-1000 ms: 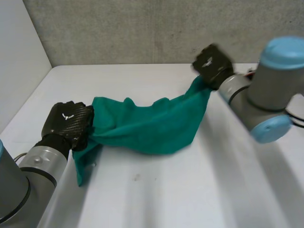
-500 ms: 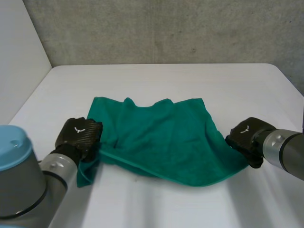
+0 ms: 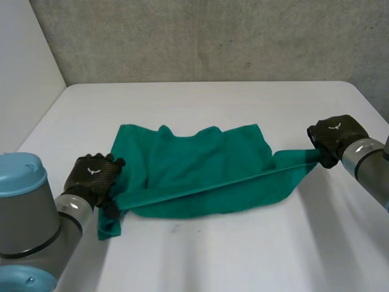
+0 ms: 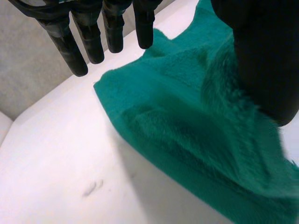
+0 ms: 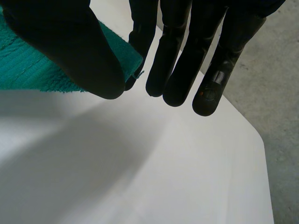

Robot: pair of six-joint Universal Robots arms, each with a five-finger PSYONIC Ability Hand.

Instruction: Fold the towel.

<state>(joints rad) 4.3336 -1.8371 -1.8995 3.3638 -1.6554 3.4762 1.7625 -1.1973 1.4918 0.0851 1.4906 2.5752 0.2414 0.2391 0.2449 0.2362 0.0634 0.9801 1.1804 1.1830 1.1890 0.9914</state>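
A green towel (image 3: 200,170) lies spread across the middle of the white table, its front edge drawn into a taut band running from one hand to the other. My left hand (image 3: 91,176) is at the towel's near left corner; in the left wrist view its fingers (image 4: 93,42) are straight and off the cloth, while its thumb (image 4: 266,60) rests over the towel (image 4: 196,140). My right hand (image 3: 334,135) is off the towel's right side and holds a corner. In the right wrist view the thumb (image 5: 70,46) and a finger pinch that corner of the towel (image 5: 28,65).
The table (image 3: 213,261) ends at a grey wall behind and a pale wall on the left. Its right edge runs close by my right hand. A small dark smudge (image 3: 175,229) marks the table in front of the towel.
My right hand has moved to the right with its corner, stretching the towel's front edge taut. My left hand's fingers have straightened from a curled grip.
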